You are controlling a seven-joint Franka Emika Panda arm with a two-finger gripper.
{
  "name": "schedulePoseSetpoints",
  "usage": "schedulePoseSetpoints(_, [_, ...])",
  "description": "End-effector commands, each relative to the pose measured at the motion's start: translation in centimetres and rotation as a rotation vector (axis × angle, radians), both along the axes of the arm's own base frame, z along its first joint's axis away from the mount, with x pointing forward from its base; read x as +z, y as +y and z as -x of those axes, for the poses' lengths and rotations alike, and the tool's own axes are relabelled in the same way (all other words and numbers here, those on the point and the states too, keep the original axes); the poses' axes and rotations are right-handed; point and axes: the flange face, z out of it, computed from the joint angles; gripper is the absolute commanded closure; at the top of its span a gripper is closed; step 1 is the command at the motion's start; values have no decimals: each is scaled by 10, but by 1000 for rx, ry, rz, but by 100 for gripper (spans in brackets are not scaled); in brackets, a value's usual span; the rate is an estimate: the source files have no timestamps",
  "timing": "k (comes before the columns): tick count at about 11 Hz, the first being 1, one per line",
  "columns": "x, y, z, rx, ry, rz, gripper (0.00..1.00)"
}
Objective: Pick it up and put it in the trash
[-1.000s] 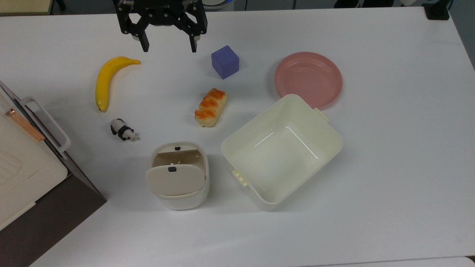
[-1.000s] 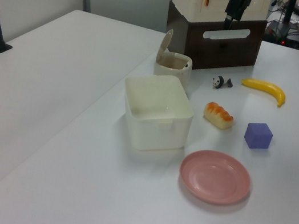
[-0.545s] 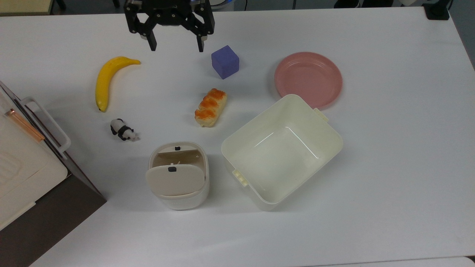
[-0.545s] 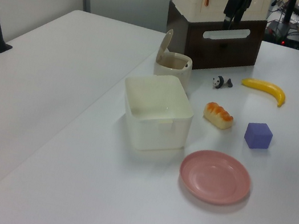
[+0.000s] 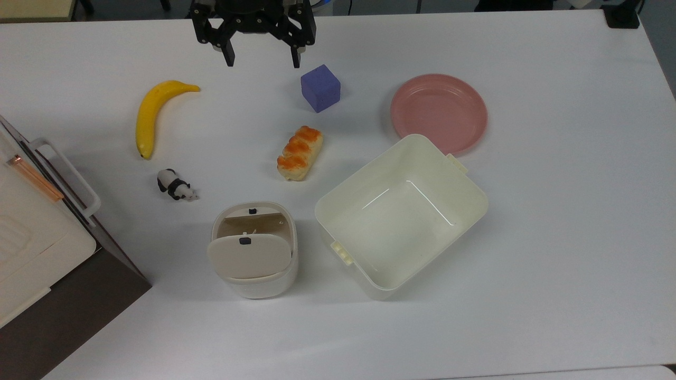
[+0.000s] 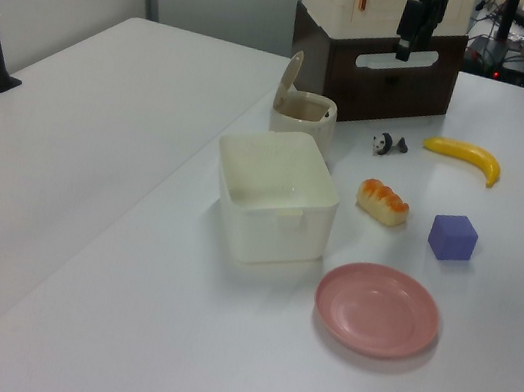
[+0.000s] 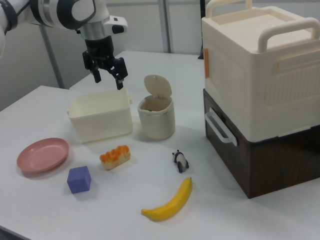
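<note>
In the top view, going from the top view's left, first comes a big box [image 5: 37,237] on a brown base. Next is a yellow banana [image 5: 150,113], and nearer than that a little toy panda [image 5: 170,183].

The panda's end on the top view's right is its white head. The panda lies on the table, near the trash [image 5: 259,287] but not in it.

The gripper [image 5: 262,62] hangs up high over the far side of the table, well apart from the panda. Its two fingers are spread wide and there is nothing between them.

The trash stands near the middle, with its flap lid tipped up, so the hole is open.

Further to the top view's right are a bread roll [image 5: 300,153], a purple block [image 5: 320,88], a big tub [image 5: 367,172] with no lid, and a pink plate [image 5: 438,113].

So I think none of the job is done yet. The gripper has to go to the thing meant for the trash, pinch it, lift it, carry it over the trash and let it drop.

I can't tell which way the thing meant for the trash points or if it has a long side.
</note>
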Motion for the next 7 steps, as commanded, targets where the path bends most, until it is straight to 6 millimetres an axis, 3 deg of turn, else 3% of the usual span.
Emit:
schedulePoseSetpoints(1, [0, 2, -2, -23, -12, -2, 0])
schedulePoseSetpoints(7, [-2, 1, -4, -22, -12, 7, 0])
